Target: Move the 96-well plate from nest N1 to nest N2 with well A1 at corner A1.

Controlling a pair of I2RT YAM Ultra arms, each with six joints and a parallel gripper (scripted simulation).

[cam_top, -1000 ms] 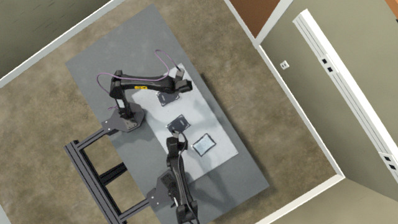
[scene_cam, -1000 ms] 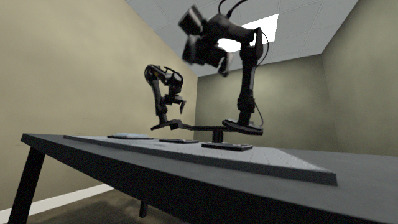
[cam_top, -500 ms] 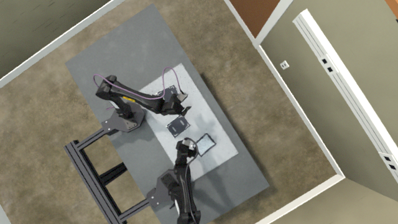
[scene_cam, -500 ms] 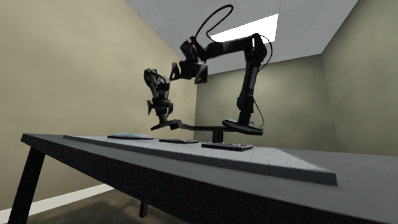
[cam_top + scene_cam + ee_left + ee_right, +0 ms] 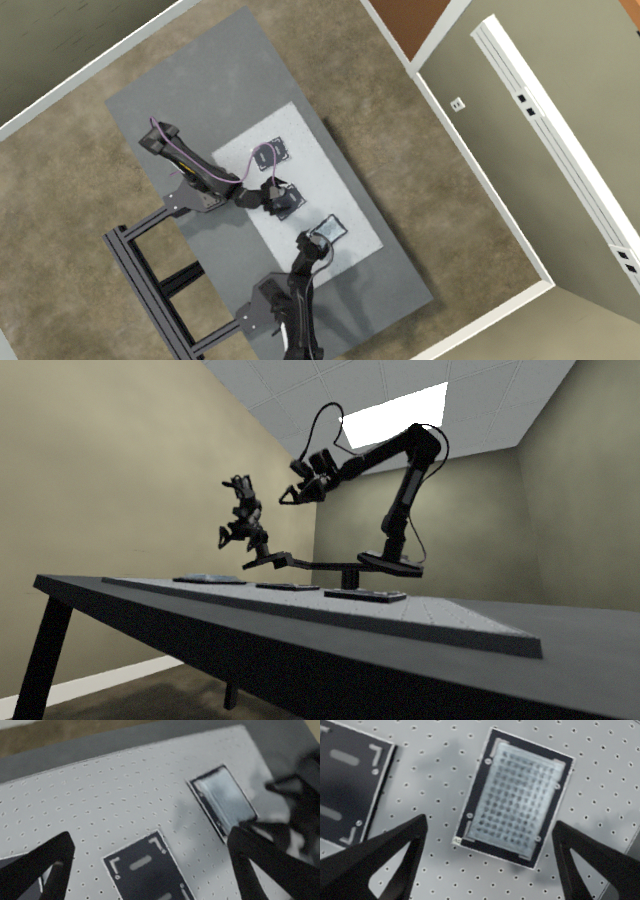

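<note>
While the 96-well plate (image 5: 330,229) (image 5: 207,576) (image 5: 227,798) (image 5: 517,798) lies in its nest (image 5: 343,227) (image 5: 237,581) (image 5: 209,813) (image 5: 497,852) toward the counter's (image 5: 400,287) (image 5: 125,615) (image 5: 24,767) right end, nearer the far edge than the arms' edge, the right gripper (image 5: 311,241) (image 5: 237,541) (image 5: 251,801) (image 5: 490,824) hovers above with its claw spread wide and nothing in it. The left gripper (image 5: 277,201) (image 5: 300,496) (image 5: 151,836), also wide open and empty, hangs farther from the right edge.
</note>
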